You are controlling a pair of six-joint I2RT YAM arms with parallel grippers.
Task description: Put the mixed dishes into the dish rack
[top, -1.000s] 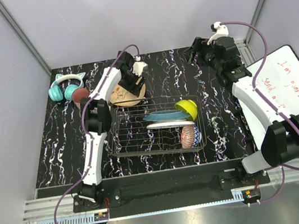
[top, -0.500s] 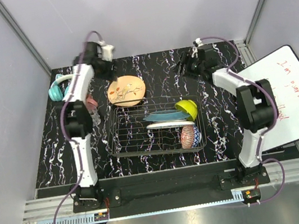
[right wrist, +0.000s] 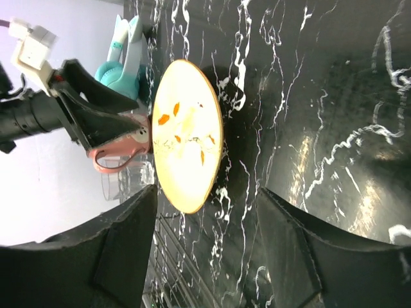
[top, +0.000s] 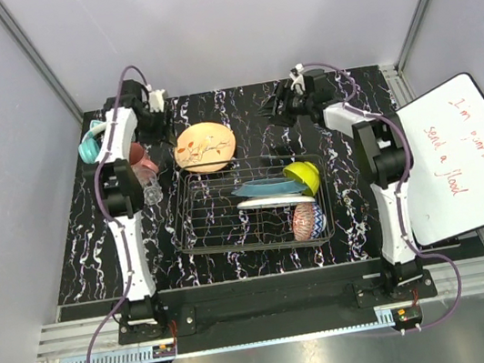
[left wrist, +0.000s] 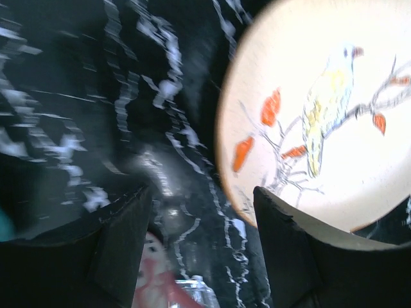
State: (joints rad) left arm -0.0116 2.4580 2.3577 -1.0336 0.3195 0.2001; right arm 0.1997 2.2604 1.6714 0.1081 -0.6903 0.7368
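The dish rack (top: 204, 233) holds a teal plate (top: 266, 187), a white plate (top: 262, 203), a yellow-green bowl (top: 304, 176) and a red patterned bowl (top: 307, 221). Behind it the tan floral plate (top: 205, 146) (left wrist: 321, 115) (right wrist: 186, 135) lies flat on the table. A pink mug (top: 140, 168) (right wrist: 115, 154) and a clear glass (top: 150, 192) (right wrist: 122, 183) stand to its left. My left gripper (top: 161, 120) (left wrist: 202, 244) hovers open just left of the plate, holding nothing. The right gripper (top: 274, 107) (right wrist: 205, 244) is open to the plate's right, also empty.
Teal cat-ear headphones (top: 93, 142) (right wrist: 122, 61) lie at the back left, beside the left arm. A whiteboard (top: 455, 157) leans off the table's right edge. Grey walls close in the back and sides.
The left gripper lifted off the tan plate and swung to the back left. The right arm swung from the back right corner leftward toward the plate. Both sets of jaws narrowed slightly.
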